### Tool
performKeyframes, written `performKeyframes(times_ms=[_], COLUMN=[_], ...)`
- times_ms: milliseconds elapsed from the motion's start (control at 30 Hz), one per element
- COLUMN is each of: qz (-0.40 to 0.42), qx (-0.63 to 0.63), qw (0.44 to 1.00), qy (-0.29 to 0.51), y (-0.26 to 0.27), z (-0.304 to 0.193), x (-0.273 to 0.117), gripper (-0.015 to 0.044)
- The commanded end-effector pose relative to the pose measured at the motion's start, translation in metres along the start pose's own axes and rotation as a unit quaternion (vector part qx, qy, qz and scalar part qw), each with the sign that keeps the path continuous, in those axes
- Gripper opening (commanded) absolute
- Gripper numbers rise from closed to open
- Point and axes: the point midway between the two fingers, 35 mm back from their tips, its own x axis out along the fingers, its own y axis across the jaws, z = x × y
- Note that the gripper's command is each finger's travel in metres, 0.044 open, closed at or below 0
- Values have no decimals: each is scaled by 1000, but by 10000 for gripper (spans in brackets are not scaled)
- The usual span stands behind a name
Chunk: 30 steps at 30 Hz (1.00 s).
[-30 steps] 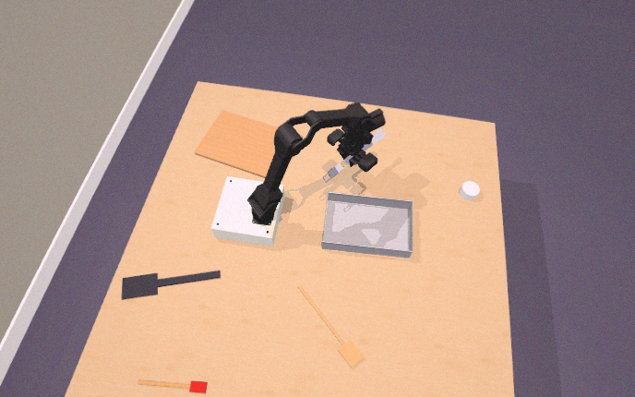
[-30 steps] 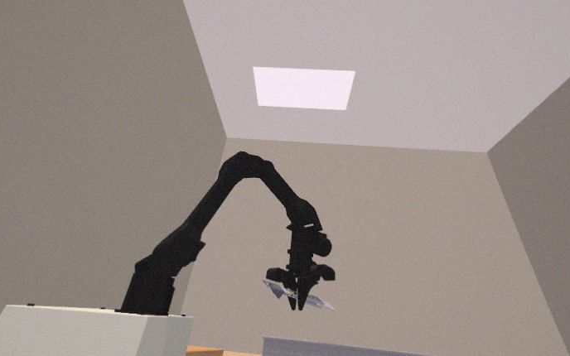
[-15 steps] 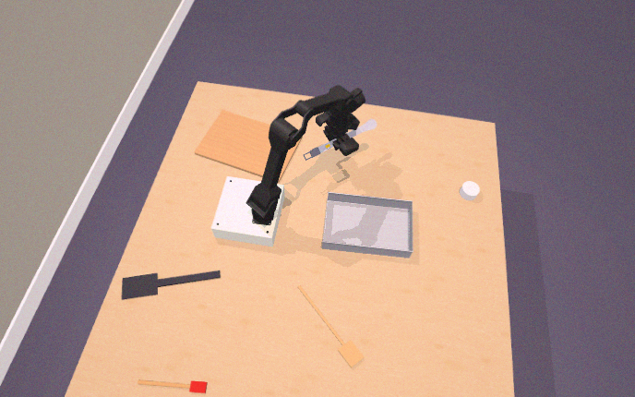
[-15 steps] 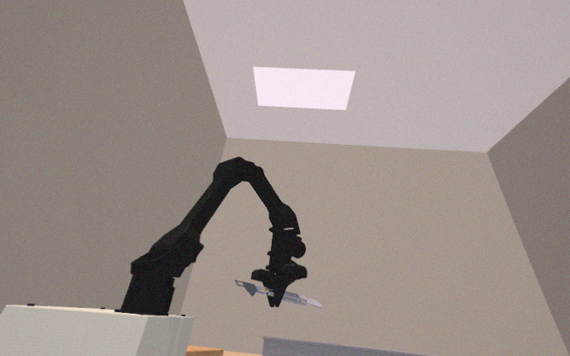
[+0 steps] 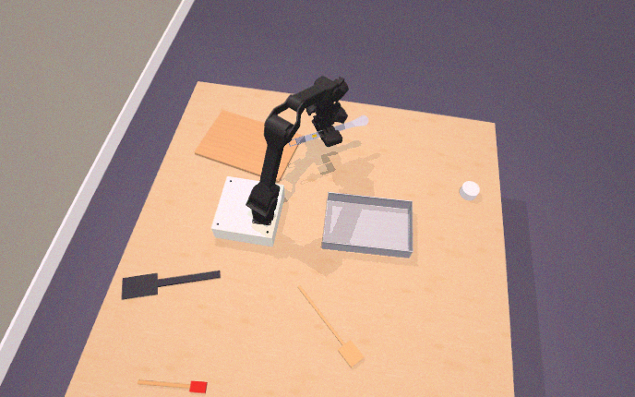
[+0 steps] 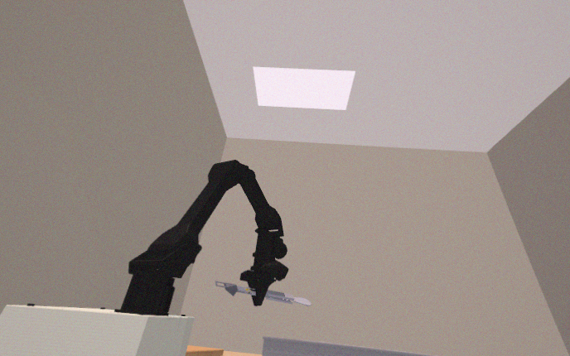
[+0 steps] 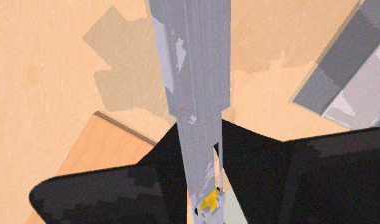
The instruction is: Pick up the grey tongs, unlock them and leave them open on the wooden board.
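Note:
The grey tongs [image 5: 354, 124] [image 6: 281, 296] [image 7: 198, 55] are held in the air, their arms close together. In the exterior view they lie nearly level, the rounded tip end slightly lower than the looped end. A yellow piece shows on them near the looped end. My gripper [image 5: 329, 130] [image 6: 258, 300] [image 7: 195, 123] points down and is shut on the tongs across their middle. The wooden board [image 5: 233, 134] [image 7: 103, 147] lies left of the gripper in the top view; the looped end overlaps its right edge in that view. Whether the lock is released cannot be told.
The roasting tin [image 5: 366, 250] [image 6: 305, 346] [image 7: 315, 90] stands right of the white robot base [image 5: 233, 202] [image 6: 70, 331]. A white round object [image 5: 469, 190] is at the right. A black spatula [image 5: 139, 285], a wooden spatula [image 5: 351, 353] and a red-headed tool [image 5: 197, 386] lie nearer the front.

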Motion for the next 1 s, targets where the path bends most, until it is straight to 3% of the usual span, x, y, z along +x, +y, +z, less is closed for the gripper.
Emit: performKeyframes(times_ms=[0, 967], qz=[5, 8], qx=[31, 261], qw=[1000, 965], qy=[-1, 8], y=[22, 143], z=[-12, -151], x=[-2, -5], gripper=[-150, -150])
